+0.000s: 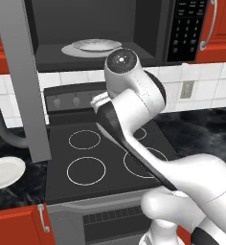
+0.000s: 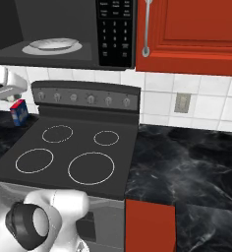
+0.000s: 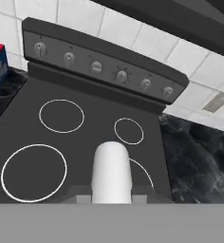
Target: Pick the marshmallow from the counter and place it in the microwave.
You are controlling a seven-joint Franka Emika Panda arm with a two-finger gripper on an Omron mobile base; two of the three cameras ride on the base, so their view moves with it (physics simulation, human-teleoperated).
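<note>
Gripper (image 3: 112, 195) clamped on the marshmallow (image 3: 112, 171), held above the stovetop (image 3: 85, 142). Microwave (image 1: 134, 28) door open, white plate (image 1: 96, 45) inside. Counter (image 2: 187, 162) right of stove.

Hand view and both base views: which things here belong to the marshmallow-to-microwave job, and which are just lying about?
Job:
marshmallow, held in the shut gripper
microwave, door open
plate inside the microwave
counter

Lying about:
stove
plate on the counter
blue and red box
</note>
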